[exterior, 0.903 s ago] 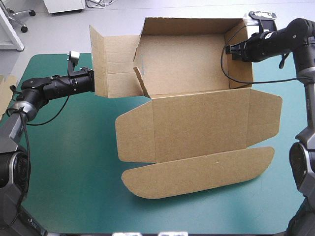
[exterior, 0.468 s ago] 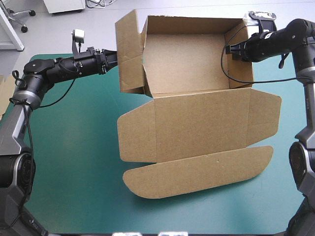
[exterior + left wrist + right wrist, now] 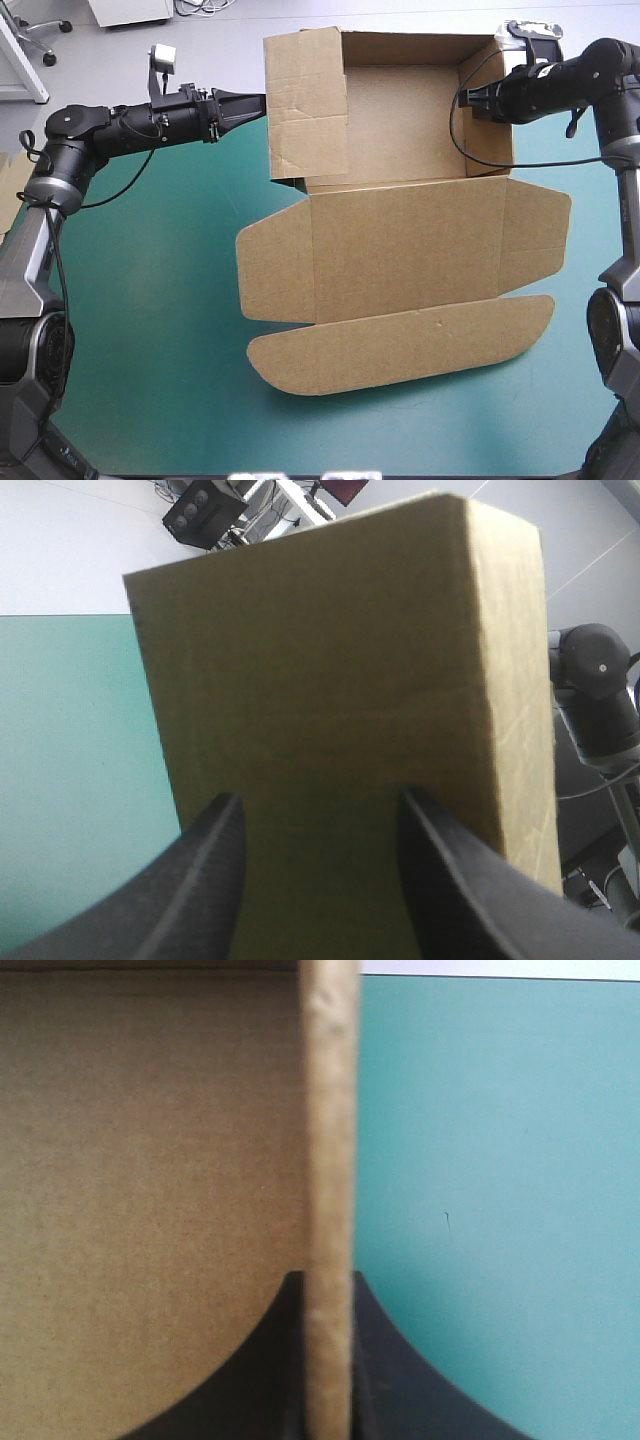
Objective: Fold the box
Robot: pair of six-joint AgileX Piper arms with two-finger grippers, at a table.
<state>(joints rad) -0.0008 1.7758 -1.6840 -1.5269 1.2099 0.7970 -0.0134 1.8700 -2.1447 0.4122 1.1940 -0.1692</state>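
Our left gripper (image 3: 320, 805) had its 2 fingers spread apart and held nothing. As far as we could tell, their tips pressed on the outer face of the flap (image 3: 330, 660). That flap stood raised on the box's left side and leaned in over the tray.

Our right gripper (image 3: 328, 1280) was clamped on the wall (image 3: 328, 1110) at the box's right side. The board's edge ran up between its fingers, 1 finger inside the tray and 1 outside over the table.

The box (image 3: 400, 250) sat on the far half of the table, its tray near the far edge. The lid (image 3: 400, 350) lay flat toward the near edge.

We judged the step in hand to be turning the left flap over into the tray, with the right side held steady and the lid untouched. The next move would call for a continued push inward and then downward, so the flap doubles over and its edge seats at the floor. Our right grip should stay firm, or the whole box could slide away from the push.
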